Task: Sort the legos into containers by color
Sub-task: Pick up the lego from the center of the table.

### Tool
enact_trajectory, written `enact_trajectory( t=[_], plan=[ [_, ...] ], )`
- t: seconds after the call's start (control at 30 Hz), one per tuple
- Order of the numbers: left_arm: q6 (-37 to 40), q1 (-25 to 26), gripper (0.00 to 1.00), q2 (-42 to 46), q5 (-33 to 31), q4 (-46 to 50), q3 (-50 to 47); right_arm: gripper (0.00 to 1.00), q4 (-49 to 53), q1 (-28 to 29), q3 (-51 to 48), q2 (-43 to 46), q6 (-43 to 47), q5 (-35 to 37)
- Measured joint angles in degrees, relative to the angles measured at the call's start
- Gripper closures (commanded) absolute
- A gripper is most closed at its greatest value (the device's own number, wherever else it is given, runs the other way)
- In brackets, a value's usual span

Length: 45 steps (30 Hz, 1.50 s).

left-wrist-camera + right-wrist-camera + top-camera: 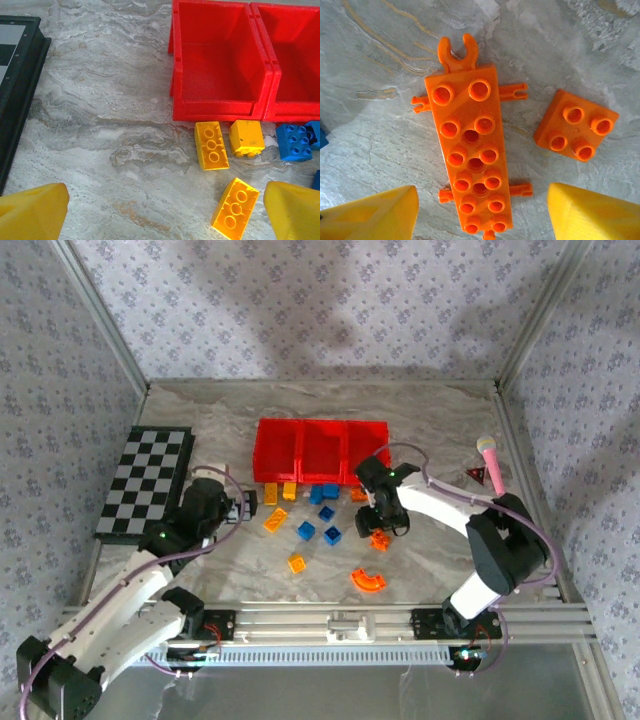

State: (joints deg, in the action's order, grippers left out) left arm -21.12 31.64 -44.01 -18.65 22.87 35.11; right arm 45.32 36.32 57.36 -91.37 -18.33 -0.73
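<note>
Nothing sorted: containers [322, 452] look empty, legos [306, 531] lie on the table [440, 430]; left gripper [163, 212] wide open, empty; right gripper [484, 215] part-open astride orange plate [470, 155], not gripping.

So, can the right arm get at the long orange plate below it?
Probably yes: the right pincer hangs open over the long orange plate, and the square orange brick lies apart.

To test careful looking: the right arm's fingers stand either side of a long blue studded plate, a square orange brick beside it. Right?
Wrong colour: the long studded plate is orange, not blue, as the right wrist view shows. The right arm's fingers do stand either side of it, a square orange brick beside it.
</note>
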Motion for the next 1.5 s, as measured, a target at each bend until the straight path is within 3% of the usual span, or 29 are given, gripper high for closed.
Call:
enact_trajectory(
  t=[1.0,1.37,1.5],
  plan=[
    [-1.1,0.0,0.0,3.0,0.0,1.5,0.0,0.53,2.3,4.9,5.4,-9.4,1.3,6.1],
    [-1.8,0.0,0.0,3.9,0.0,2.3,0.0,0.79,3.2,5.8,6.7,-11.1,1.7,7.5],
    [-2.4,0.0,0.0,4.4,0.0,2.7,0.0,0.83,4.0,5.8,6.7,-9.5,1.7,7.5]
  ],
)
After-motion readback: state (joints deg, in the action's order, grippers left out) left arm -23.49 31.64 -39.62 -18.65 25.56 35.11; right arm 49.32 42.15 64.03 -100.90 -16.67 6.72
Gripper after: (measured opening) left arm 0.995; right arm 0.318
